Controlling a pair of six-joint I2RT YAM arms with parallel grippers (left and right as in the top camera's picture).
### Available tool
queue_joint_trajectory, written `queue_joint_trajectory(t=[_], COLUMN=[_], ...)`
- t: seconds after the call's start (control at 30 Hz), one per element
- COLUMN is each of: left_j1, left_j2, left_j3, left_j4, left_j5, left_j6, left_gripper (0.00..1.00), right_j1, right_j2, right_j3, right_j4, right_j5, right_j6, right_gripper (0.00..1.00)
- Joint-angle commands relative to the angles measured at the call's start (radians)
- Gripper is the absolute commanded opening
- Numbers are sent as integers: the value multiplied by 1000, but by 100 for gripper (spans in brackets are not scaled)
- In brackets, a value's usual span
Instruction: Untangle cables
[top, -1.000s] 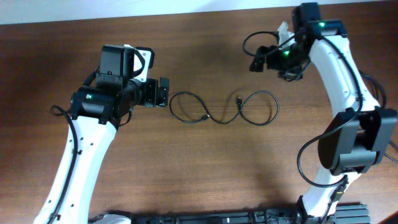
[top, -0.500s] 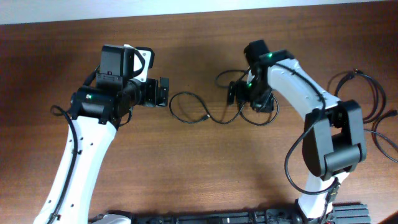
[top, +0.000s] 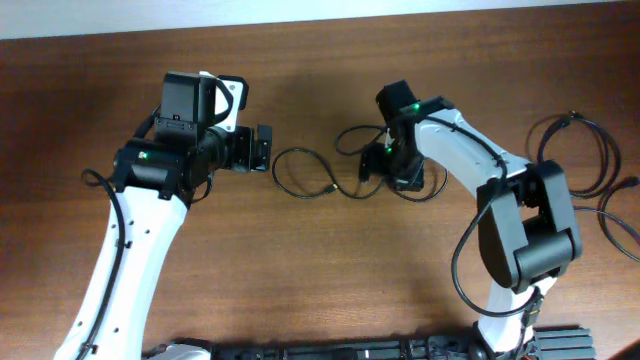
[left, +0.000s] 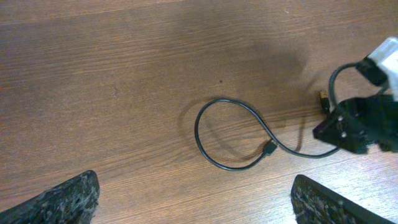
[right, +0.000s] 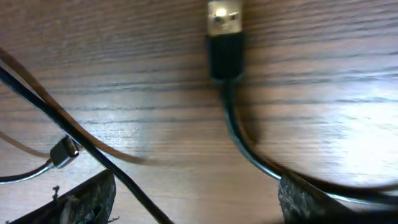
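The cables lie mid-table as thin black cords. One loop (top: 298, 149) curls just right of my left gripper (top: 262, 148), which is open and hovers clear of it. In the left wrist view that loop (left: 196, 130) ends in a small plug (left: 269, 148), well ahead of the fingertips (left: 68, 199). My right gripper (top: 375, 165) sits low over the right part of the tangle, hiding it from above. In the right wrist view its jaws stand open (right: 199, 205) over the cables. A gold-tipped plug (right: 224, 31) trails cord to the right finger (right: 317, 205), and another cord (right: 74, 134) crosses by the left finger.
Thicker black arm cables (top: 575, 150) coil at the table's right edge. The wooden tabletop (top: 300, 270) ends at a pale wall strip along the far edge. A dark rail (top: 350, 352) runs along the front edge between the arm bases.
My right arm has swung from the far right corner leftward and down onto the cables' right loop, its jaws narrowing a little. The left arm has stayed still.
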Motion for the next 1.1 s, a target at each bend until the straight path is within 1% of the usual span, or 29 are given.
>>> queue_joint_trajectory(t=[0.0, 0.03, 0.07, 0.1, 0.13, 0.17, 0.2, 0.3, 0.4, 0.47, 0.6, 0.7, 0.83, 0.9, 1.0, 1.07], left_j1=[6, 6, 6, 6, 6, 6, 6, 6, 6, 6, 6, 6, 6, 6, 6, 6], left_j2=[-15, -15, -15, -15, -15, -15, -15, -15, -15, -15, -15, -15, -15, -15, -15, -15], left_j3=[9, 9, 9, 9, 9, 9, 9, 9, 9, 9, 9, 9, 9, 9, 9, 9], left_j4=[2, 2, 2, 2, 2, 2, 2, 2, 2, 2, 2, 2, 2, 2, 2, 2], left_j5=[-7, -7, -7, -7, -7, -7, -7, -7, -7, -7, -7, -7, -7, -7, -7, -7], left_j6=[19, 19, 19, 19, 19, 19, 19, 19, 19, 19, 19, 19, 19, 19, 19, 19], left_gripper=[99, 99, 99, 99, 99, 99, 99, 99, 99, 99, 99, 99, 99, 99, 99, 99], right_j1=[40, 46, 50, 52, 51, 51, 50, 50, 42, 29, -14, -59, -116, -147, -210, -262], right_j2=[6, 6, 6, 6, 6, 6, 6, 4, -7, -22, -60, -63, -63, -63, -63, -63], right_j3=[-53, -63, -68, -68, -68, -68, -68, -61, -2, 58, 238, 407, 566, 620, 654, 653], right_j4=[56, 75, 84, 92, 106, 114, 116, 117, 76, 36, -42, -94, -103, -103, -90, -77], right_j5=[11, 12, 12, 12, 12, 12, 13, 39, 47, 62, 101, 180, 298, 380, 477, 483], right_j6=[10, 18, 32, 42, 42, 42, 42, 42, 33, 30, -4, -4, -4, -4, -3, -3], right_gripper=[77, 71, 61, 48, 29, 15, 4, 4, 4, 4, 4, 4, 4, 4, 4, 4])
